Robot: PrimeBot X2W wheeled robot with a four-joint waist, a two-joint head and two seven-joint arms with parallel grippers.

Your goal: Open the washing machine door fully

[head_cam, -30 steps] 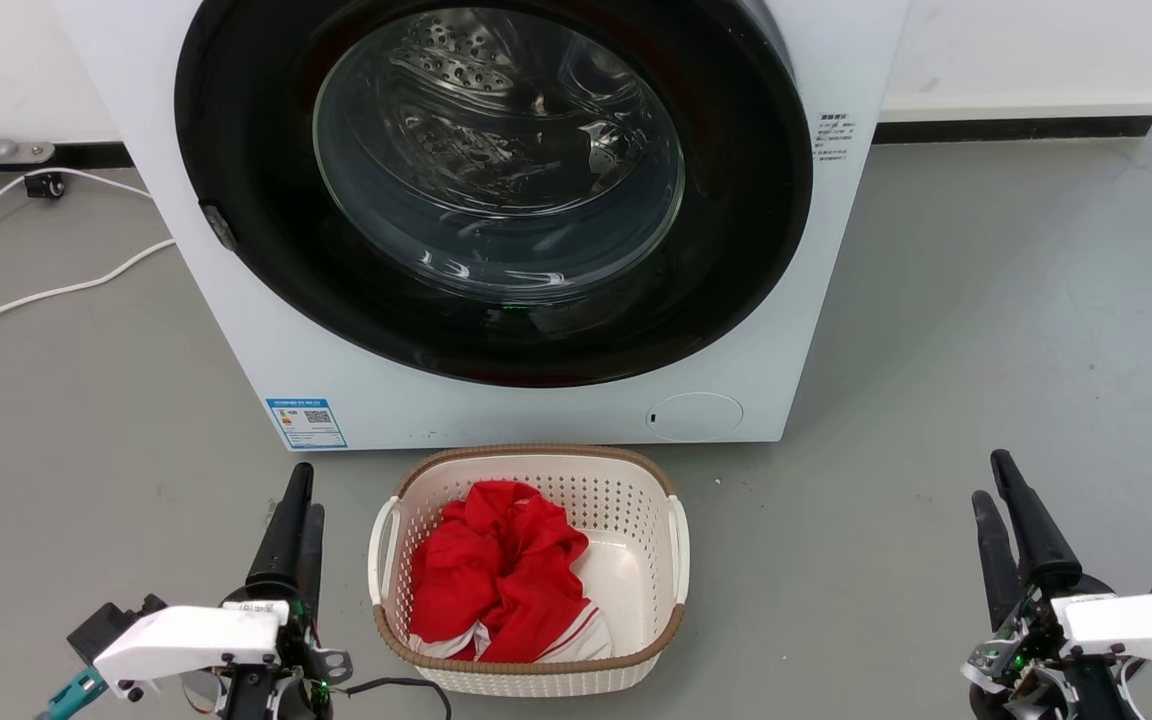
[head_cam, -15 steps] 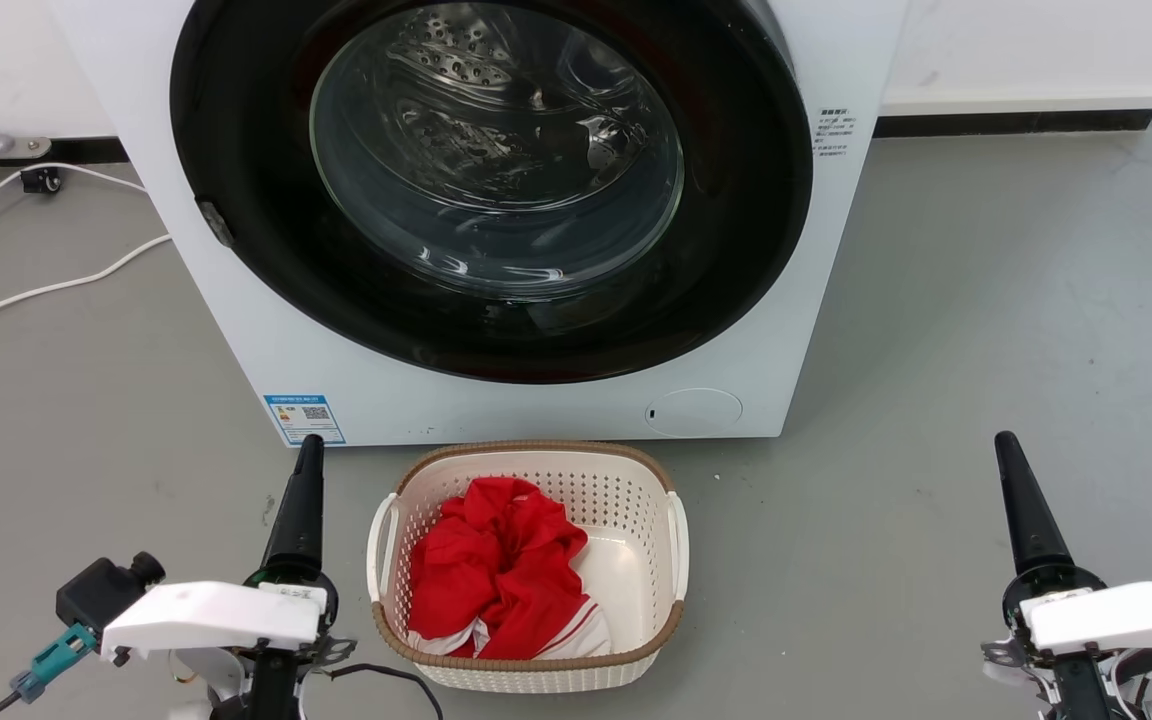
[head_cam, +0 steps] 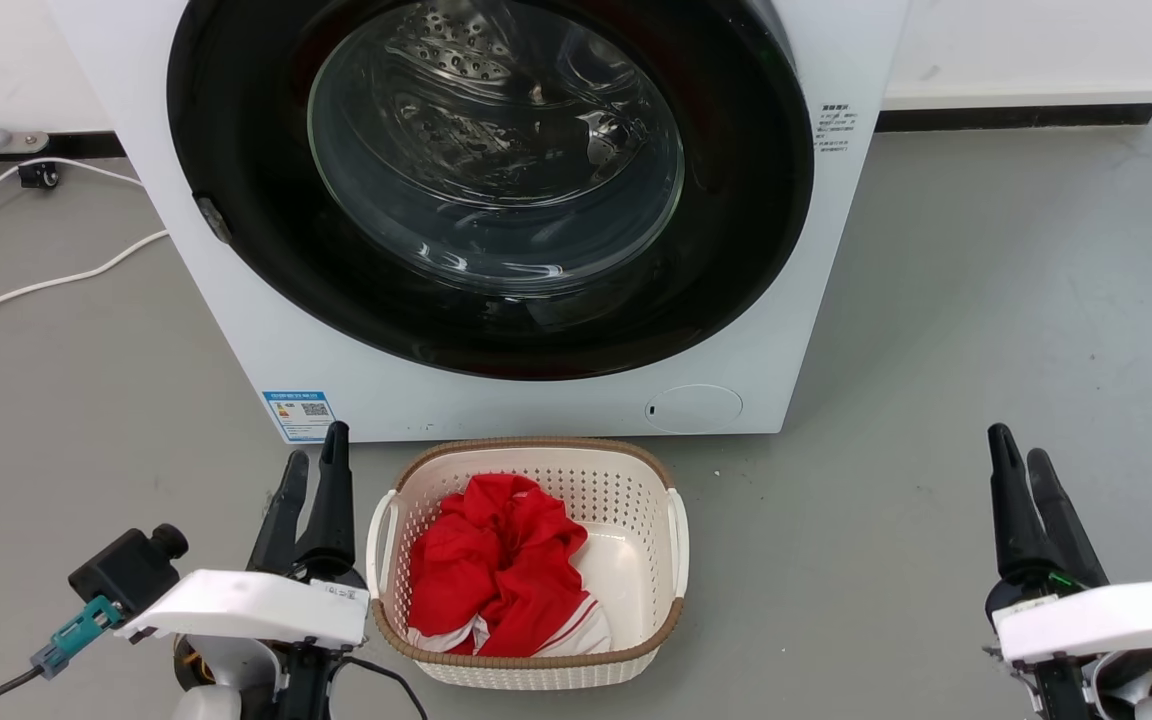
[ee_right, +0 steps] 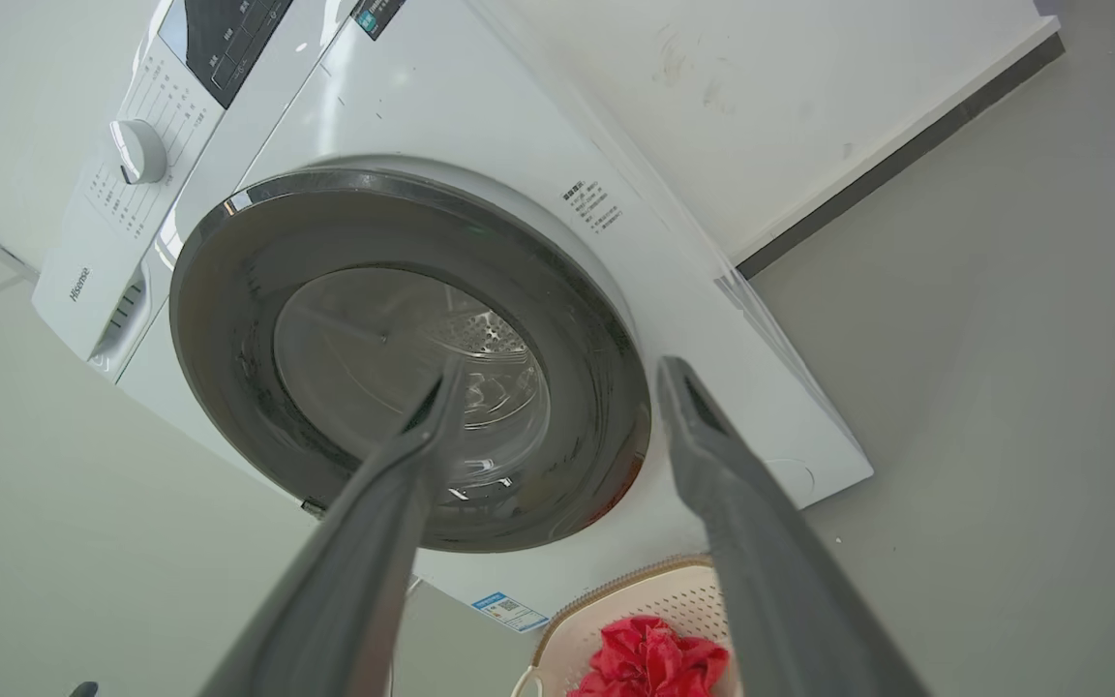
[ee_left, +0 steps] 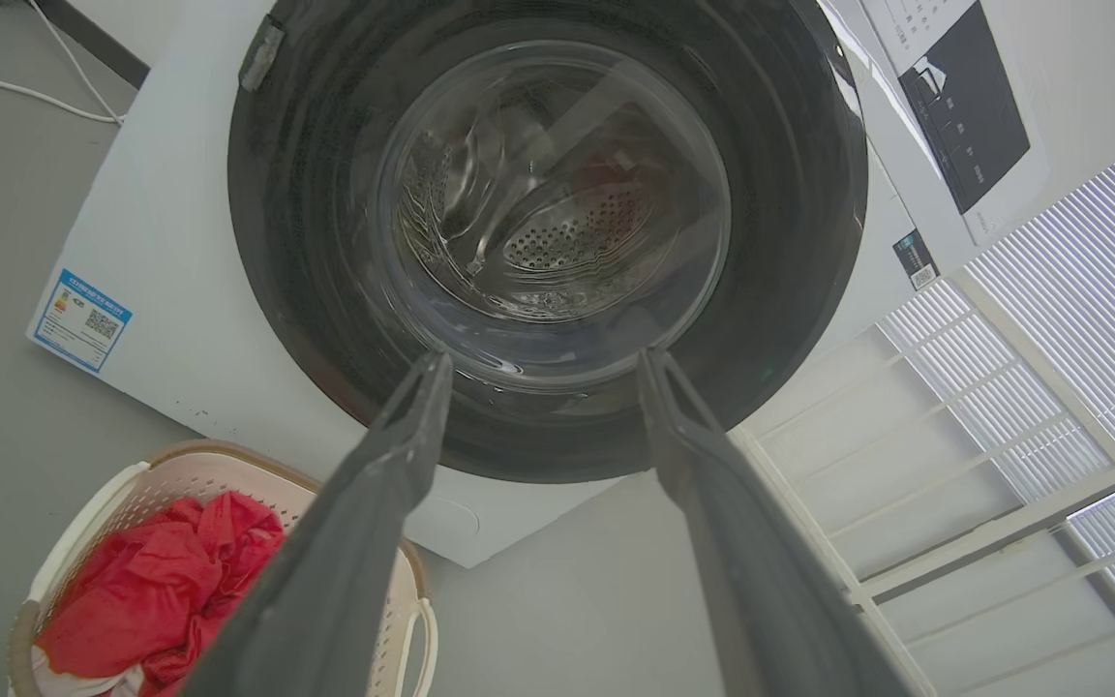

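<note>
The washing machine door [head_cam: 736,230] is a large glossy black disc with a clear glass bowl in its centre, lying flat against the white machine front [head_cam: 236,330]. It also shows large in the left wrist view [ee_left: 306,290] and the right wrist view [ee_right: 577,387]. My left gripper [head_cam: 315,455] hovers low at the lower left, open with nothing between its fingers [ee_left: 393,465]. At the lower right my right gripper [head_cam: 1018,450] is open too, its fingers [ee_right: 703,436] empty. Both stand well short of the door.
A cream laundry basket [head_cam: 676,560] holding red clothes [head_cam: 496,570] sits on the grey floor just before the machine, between my grippers. White cables [head_cam: 46,290] lie on the floor at the left. A wall with a dark baseboard [head_cam: 1016,125] runs behind.
Both grippers have turned about their wrists, so two spread fingers show on each where half a second ago one showed. The head camera has tilted slightly; the door has not moved.
</note>
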